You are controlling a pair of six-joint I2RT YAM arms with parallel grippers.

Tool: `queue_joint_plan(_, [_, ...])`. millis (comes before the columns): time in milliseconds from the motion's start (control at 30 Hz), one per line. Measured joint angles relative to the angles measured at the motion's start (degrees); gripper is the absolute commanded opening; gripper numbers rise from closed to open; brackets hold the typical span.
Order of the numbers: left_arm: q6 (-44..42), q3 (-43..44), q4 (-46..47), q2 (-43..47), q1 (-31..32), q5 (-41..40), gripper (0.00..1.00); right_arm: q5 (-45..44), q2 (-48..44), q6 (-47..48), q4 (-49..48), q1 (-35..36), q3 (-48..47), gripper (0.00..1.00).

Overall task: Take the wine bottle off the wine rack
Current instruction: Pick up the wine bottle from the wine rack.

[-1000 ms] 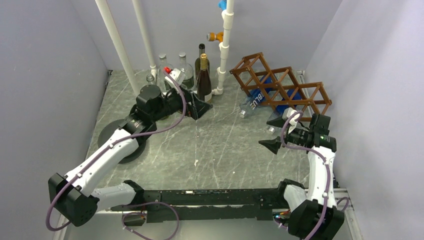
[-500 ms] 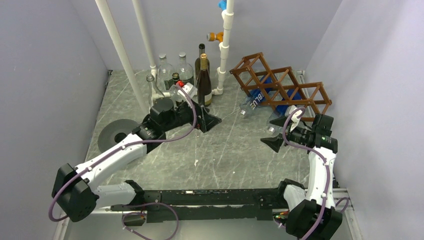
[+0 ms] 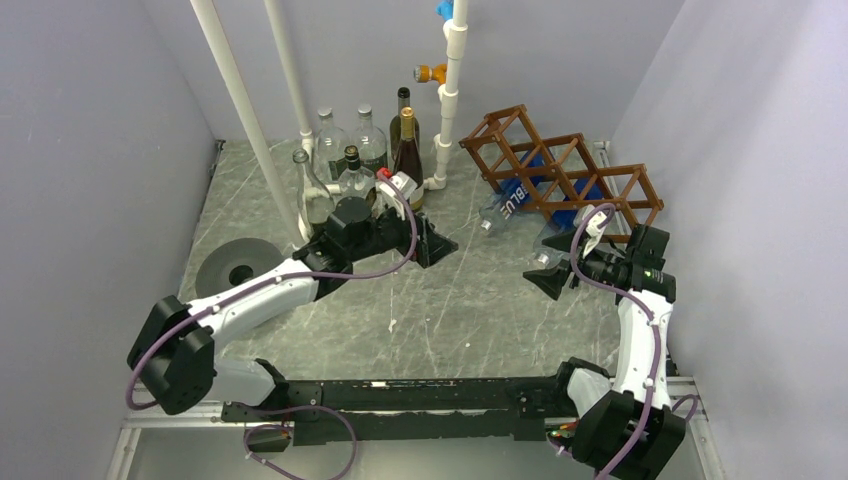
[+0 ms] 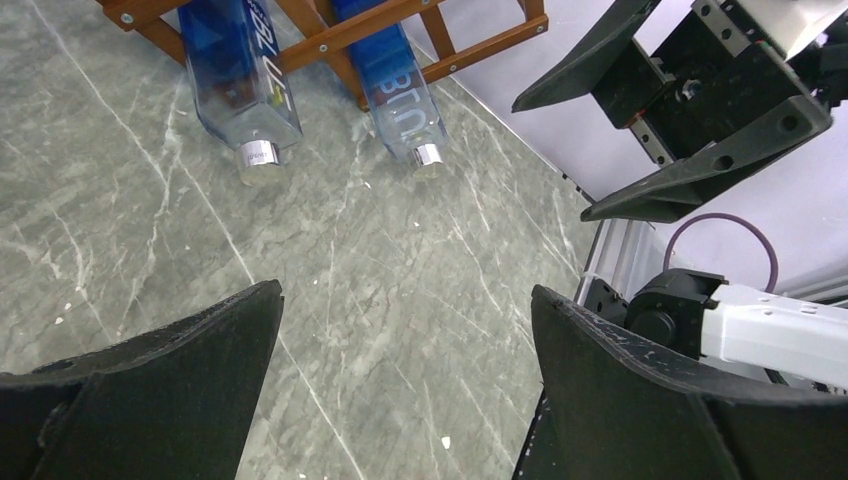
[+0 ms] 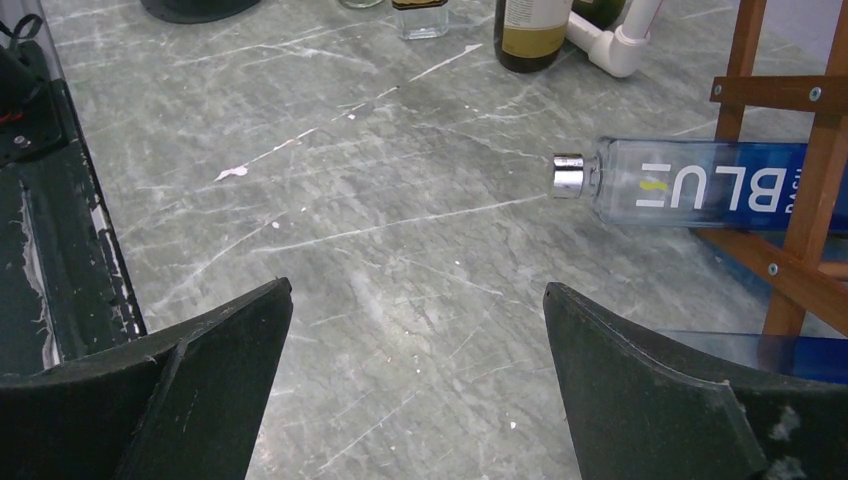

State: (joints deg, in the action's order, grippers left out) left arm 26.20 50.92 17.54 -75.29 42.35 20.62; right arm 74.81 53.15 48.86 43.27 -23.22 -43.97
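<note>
The brown wooden wine rack (image 3: pixel 570 175) stands at the back right against the wall. A blue wine bottle (image 3: pixel 508 206) marked BLUE lies in a lower cell with its silver cap pointing out over the table, seen also as the wine bottle (image 5: pixel 700 187) and the wine bottle (image 4: pixel 238 75). A second blue bottle (image 4: pixel 398 92) lies in the neighbouring cell. My left gripper (image 3: pixel 432 241) hovers open mid-table, left of the rack, holding nothing. My right gripper (image 3: pixel 540 260) stands open and empty just in front of the rack's near end. The rack's slats cover the bottles' bodies.
Several upright bottles (image 3: pixel 360 150) cluster at the back centre, with white pipes (image 3: pixel 450 90) rising beside them. A black disc (image 3: pixel 235 265) lies at the left. Purple walls close in both sides; the right wall is close behind the rack.
My left arm has swung right, away from the standing bottles toward the table's middle, still open. The right gripper has hardly moved.
</note>
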Motion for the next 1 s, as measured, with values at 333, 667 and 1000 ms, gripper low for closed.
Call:
queue_joint_plan(333, [1.9, 0.79, 5.99, -10.05, 0.33, 0.87, 0.99, -0.46, 0.7, -2.99, -1.99, -0.31, 0.0, 1.0])
queue_joint_plan(667, [9.16, 5.33, 15.52, -21.18, 0.33, 0.85, 1.0, -1.05, 0.94, -4.09, -3.1, -0.33, 0.0, 1.0])
queue_joint_plan(1000, [17.16, 13.14, 17.25, -32.35, 0.17, -3.74, 0.99, -1.11, 1.22, -4.2, -3.43, -0.33, 0.0, 1.0])
